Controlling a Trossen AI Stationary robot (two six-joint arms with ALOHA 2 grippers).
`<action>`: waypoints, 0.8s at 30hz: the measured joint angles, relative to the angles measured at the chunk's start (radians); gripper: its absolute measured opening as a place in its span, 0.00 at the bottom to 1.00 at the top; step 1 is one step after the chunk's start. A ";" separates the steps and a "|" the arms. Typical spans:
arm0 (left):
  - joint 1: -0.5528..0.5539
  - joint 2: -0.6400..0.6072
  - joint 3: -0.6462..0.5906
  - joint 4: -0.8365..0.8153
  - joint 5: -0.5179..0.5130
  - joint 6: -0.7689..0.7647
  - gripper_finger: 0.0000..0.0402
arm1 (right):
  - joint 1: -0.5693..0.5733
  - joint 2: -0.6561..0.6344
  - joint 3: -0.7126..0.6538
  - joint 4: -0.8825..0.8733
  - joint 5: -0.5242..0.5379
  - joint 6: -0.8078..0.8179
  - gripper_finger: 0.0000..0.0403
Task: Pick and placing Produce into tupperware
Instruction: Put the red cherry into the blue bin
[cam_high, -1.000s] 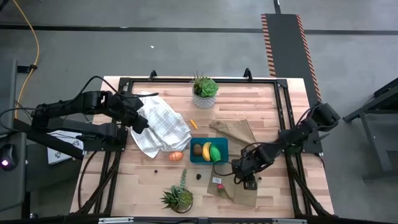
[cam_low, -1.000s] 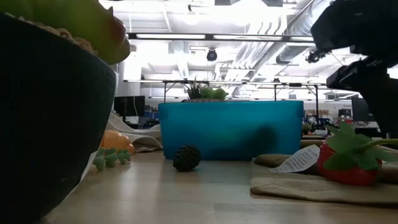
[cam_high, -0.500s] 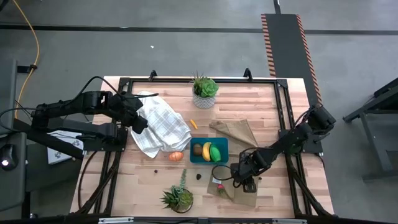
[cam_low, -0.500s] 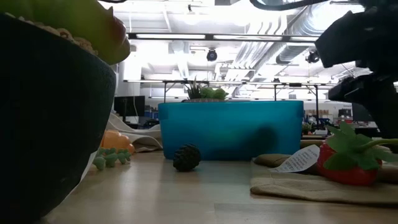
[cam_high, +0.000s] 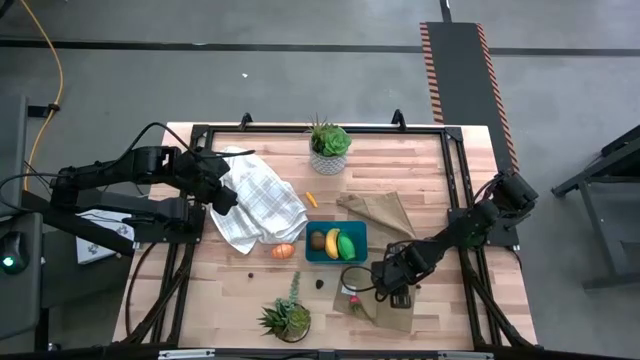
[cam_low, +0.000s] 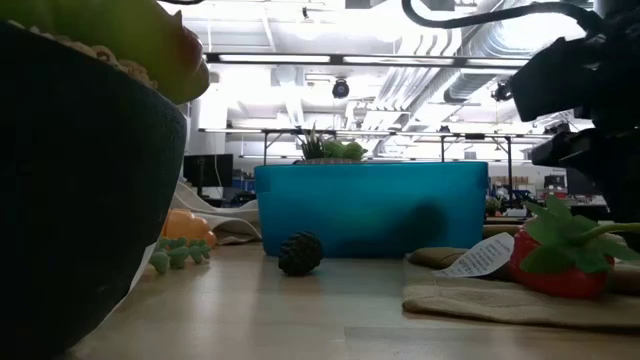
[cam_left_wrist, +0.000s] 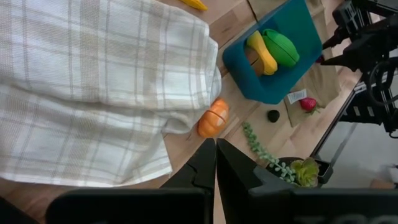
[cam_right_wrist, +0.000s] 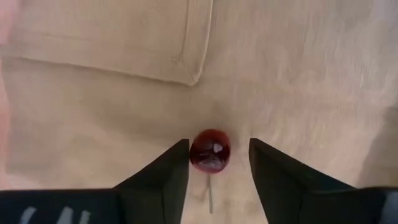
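My right end effector (cam_right_wrist: 219, 163) hangs spread over the small red cherry (cam_right_wrist: 210, 150), fingers flanking it so closing would pinch it for the tupperware (cam_high: 336, 243), while my left end effector (cam_left_wrist: 215, 163), pressed together, waits over the checked cloth (cam_high: 258, 203).

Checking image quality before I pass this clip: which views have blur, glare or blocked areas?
Low view: a dark out-of-focus pot fills the near left, and the ceiling lights behind are blown out. Right wrist view: sharp on the small red piece between the open fingers, though the cloth looks soft. High view: evenly lit, no glare.
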 joint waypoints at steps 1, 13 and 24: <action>0.000 0.000 0.000 0.000 0.000 0.000 0.01 | 0.000 0.000 0.000 -0.008 -0.004 -0.001 0.38; 0.000 0.000 0.000 0.000 0.000 0.000 0.01 | 0.000 0.000 0.000 -0.013 -0.008 0.008 0.36; 0.000 0.000 0.000 0.000 0.000 0.000 0.01 | 0.000 0.000 0.000 0.004 -0.009 0.008 0.27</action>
